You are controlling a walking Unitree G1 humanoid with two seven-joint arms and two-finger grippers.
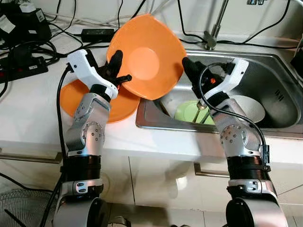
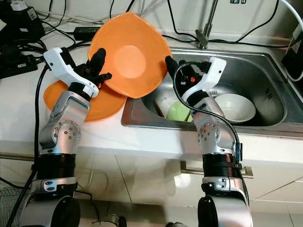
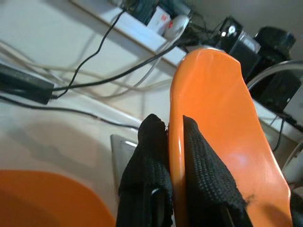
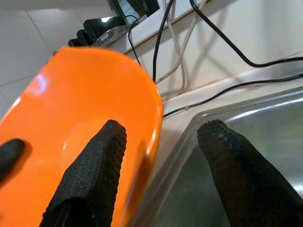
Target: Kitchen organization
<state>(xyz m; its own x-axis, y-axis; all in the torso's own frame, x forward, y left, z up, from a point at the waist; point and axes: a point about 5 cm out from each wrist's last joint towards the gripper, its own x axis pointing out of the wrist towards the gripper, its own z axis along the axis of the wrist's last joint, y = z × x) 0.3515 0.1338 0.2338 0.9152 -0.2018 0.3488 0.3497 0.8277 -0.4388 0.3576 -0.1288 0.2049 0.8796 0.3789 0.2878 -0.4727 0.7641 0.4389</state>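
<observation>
Your left end effector is clenched on the rim of an orange plate, holding it tilted on edge above the corner where the worktop meets the sink. Your right end effector is spread wide at the plate's opposite rim, one finger against the orange face and the other off it, so it grips nothing. A second orange plate already lies flat on the worktop beside the sink. I judge you partway through: a green dish and a white bowl are still in the basin.
</observation>
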